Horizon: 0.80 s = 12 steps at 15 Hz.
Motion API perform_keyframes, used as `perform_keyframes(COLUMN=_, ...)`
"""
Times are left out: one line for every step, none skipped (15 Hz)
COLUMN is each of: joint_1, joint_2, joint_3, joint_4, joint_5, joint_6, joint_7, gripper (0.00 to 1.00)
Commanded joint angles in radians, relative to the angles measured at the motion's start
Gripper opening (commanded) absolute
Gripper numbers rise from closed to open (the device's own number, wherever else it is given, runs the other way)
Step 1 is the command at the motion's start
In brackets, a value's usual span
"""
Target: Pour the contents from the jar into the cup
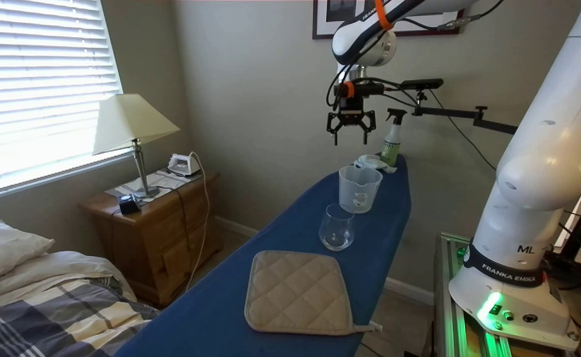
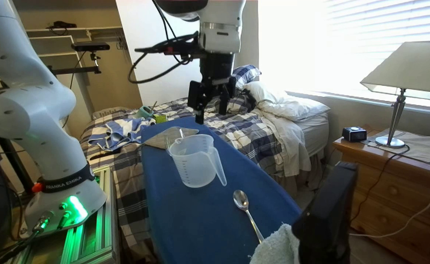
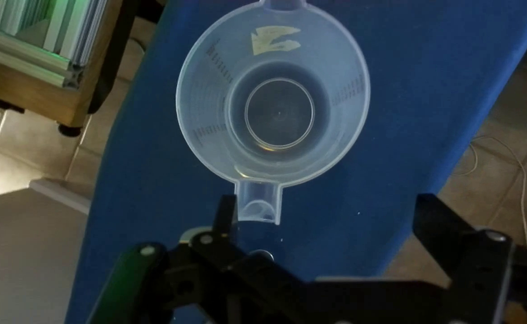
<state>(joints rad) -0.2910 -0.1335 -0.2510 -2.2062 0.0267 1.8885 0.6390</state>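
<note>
The jar is a frosted, whitish measuring jug (image 1: 361, 186) standing upright on the blue ironing board. It shows too in an exterior view (image 2: 196, 165) and from above in the wrist view (image 3: 344, 117). Its handle (image 3: 258, 202) points toward my fingers in the wrist view; what it holds is unclear. The cup, a clear rounded glass (image 1: 336, 230), stands upright beside the jar; it is mostly behind it in an exterior view (image 2: 168, 136) and not seen in the wrist view. My gripper (image 1: 350, 141) is open and empty, above the jar and apart from it (image 2: 211, 115) (image 3: 326, 200).
The ironing board (image 1: 211, 307) bears a beige quilted pad (image 1: 298, 292) beside the cup. A spoon (image 2: 241, 200), a white cloth (image 1: 368, 161) and a spray bottle (image 1: 392, 139) lie or stand toward the board's narrow end. A bed and a nightstand (image 1: 146, 223) are beside the board.
</note>
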Motion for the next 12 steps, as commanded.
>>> perform_keyframes(joint_1=0.034, joint_2=-0.103, joint_3=0.062, joint_4=-0.014, joint_5=-0.115, joint_6=-0.04, joint_7=-0.028, gripper=1.0)
perform_keyframes(joint_1=0.043, joint_2=-0.13, joint_3=0.081, joint_4=-0.022, joint_5=-0.141, joint_6=-0.035, joint_7=-0.038, gripper=1.0)
perform_keyframes(joint_1=0.05, joint_2=-0.151, joint_3=0.097, joint_4=-0.029, joint_5=-0.16, joint_6=-0.025, joint_7=-0.056, gripper=1.0)
perform_keyframes(joint_1=0.058, joint_2=-0.178, joint_3=0.113, joint_4=-0.04, joint_5=-0.176, joint_6=-0.017, joint_7=-0.075, gripper=1.0)
perform_keyframes(joint_1=0.044, joint_2=-0.111, joint_3=0.099, joint_4=-0.003, joint_5=-0.13, joint_6=-0.023, joint_7=-0.038, gripper=1.0)
perform_keyframes(joint_1=0.05, joint_2=-0.131, joint_3=0.113, joint_4=-0.006, joint_5=-0.142, joint_6=-0.023, joint_7=-0.047, gripper=1.0)
perform_keyframes(joint_1=0.053, joint_2=-0.146, joint_3=0.121, joint_4=-0.011, joint_5=-0.147, joint_6=-0.023, joint_7=-0.051, gripper=1.0)
perform_keyframes(joint_1=0.053, joint_2=-0.155, joint_3=0.124, joint_4=-0.016, joint_5=-0.149, joint_6=-0.023, joint_7=-0.055, gripper=1.0)
perform_keyframes(joint_1=0.053, joint_2=-0.158, joint_3=0.124, joint_4=-0.018, joint_5=-0.149, joint_6=-0.023, joint_7=-0.06, gripper=1.0)
perform_keyframes(joint_1=0.052, joint_2=-0.158, joint_3=0.123, joint_4=-0.018, joint_5=-0.15, joint_6=-0.023, joint_7=-0.062, gripper=1.0)
perform_keyframes(joint_1=0.052, joint_2=-0.158, joint_3=0.123, joint_4=-0.019, joint_5=-0.15, joint_6=-0.023, joint_7=-0.063, gripper=1.0)
perform_keyframes(joint_1=0.052, joint_2=-0.158, joint_3=0.123, joint_4=-0.02, joint_5=-0.15, joint_6=-0.023, joint_7=-0.064, gripper=1.0)
